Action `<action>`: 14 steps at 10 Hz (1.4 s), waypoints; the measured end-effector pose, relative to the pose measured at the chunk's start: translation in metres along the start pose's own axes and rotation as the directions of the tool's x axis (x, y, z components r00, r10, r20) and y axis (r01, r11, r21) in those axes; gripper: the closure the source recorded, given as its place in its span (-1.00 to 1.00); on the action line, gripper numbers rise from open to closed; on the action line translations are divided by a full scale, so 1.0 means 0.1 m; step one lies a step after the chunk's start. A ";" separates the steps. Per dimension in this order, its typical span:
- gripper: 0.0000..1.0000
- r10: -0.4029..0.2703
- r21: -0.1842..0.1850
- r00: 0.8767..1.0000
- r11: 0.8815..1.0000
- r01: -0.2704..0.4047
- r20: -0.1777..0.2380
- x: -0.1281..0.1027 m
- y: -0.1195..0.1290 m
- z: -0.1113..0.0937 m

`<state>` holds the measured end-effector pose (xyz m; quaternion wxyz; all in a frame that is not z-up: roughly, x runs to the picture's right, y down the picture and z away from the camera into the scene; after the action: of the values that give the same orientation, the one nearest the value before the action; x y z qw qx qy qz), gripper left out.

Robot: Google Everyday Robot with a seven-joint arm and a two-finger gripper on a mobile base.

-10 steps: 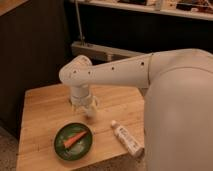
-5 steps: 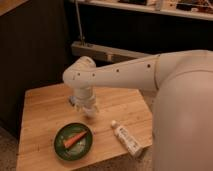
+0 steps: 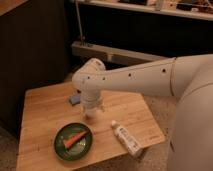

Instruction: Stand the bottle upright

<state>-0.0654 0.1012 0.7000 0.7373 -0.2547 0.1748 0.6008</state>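
The bottle [image 3: 126,138] is clear plastic with a white cap and a pale label. It lies on its side near the front right edge of the wooden table [image 3: 45,110], cap pointing to the back left. My gripper [image 3: 90,113] hangs down from the white arm over the table's middle, to the upper left of the bottle's cap and apart from it. It sits just behind the green plate.
A green plate [image 3: 73,142] with an orange carrot [image 3: 74,139] sits at the front of the table. A small blue-grey object [image 3: 75,99] lies behind the gripper. A dark cabinet stands to the left, and a metal rail [image 3: 115,54] runs behind the table.
The arm has swung a little to the right and forward, bringing the gripper closer to the bottle. The bottle and plate have not moved.
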 end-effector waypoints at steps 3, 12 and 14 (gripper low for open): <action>-0.30 0.000 0.000 1.000 1.000 0.000 -0.001 0.00 0.00 0.00; -0.30 -0.019 0.055 0.989 0.998 0.011 0.149 0.10 -1.17 -0.35; -0.30 -0.059 0.001 0.988 0.998 0.059 0.141 0.06 -1.34 -0.21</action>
<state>0.0670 0.0737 0.7019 0.7647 -0.2180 0.1135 0.5957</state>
